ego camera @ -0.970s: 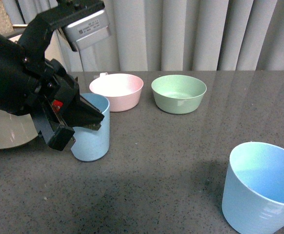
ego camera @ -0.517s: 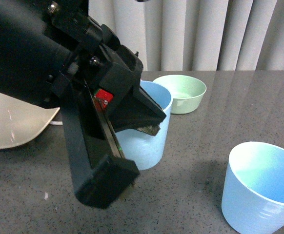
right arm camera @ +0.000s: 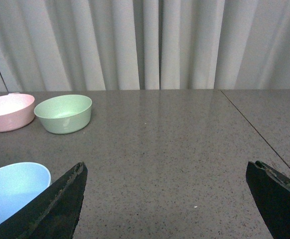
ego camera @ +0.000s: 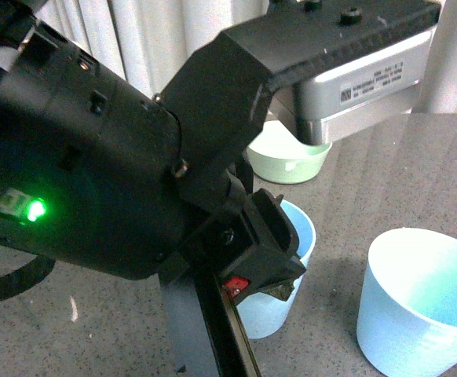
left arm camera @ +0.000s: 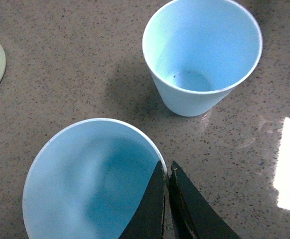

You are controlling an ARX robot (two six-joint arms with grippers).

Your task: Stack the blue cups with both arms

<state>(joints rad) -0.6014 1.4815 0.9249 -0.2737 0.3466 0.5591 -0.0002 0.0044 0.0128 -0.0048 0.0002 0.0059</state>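
Observation:
My left gripper [ego camera: 279, 287] is shut on the rim of a light-blue cup [ego camera: 291, 263], one finger inside and one outside. In the left wrist view the fingertips [left arm camera: 166, 167] pinch that held blue cup [left arm camera: 85, 184]. The second blue cup [left arm camera: 202, 55] stands upright close beside it, apart from it. From the front this second cup [ego camera: 421, 306] is at the near right. Whether the held cup's base touches the table is unclear. My right gripper [right arm camera: 165, 167] is open over bare table, with a blue cup [right arm camera: 13, 191] beside one finger.
The green bowl [ego camera: 283, 161] sits behind the held cup, partly hidden by the left arm's silver module [ego camera: 362, 86]. The right wrist view shows the pink bowl [right arm camera: 8, 112] and green bowl [right arm camera: 64, 113] side by side near a grey curtain. A table seam [right arm camera: 257, 132] runs diagonally.
My left arm has carried its blue cup from beside the pink bowl rightward and nearer, ending close to the other cup. The arm now hides the pink bowl from the front.

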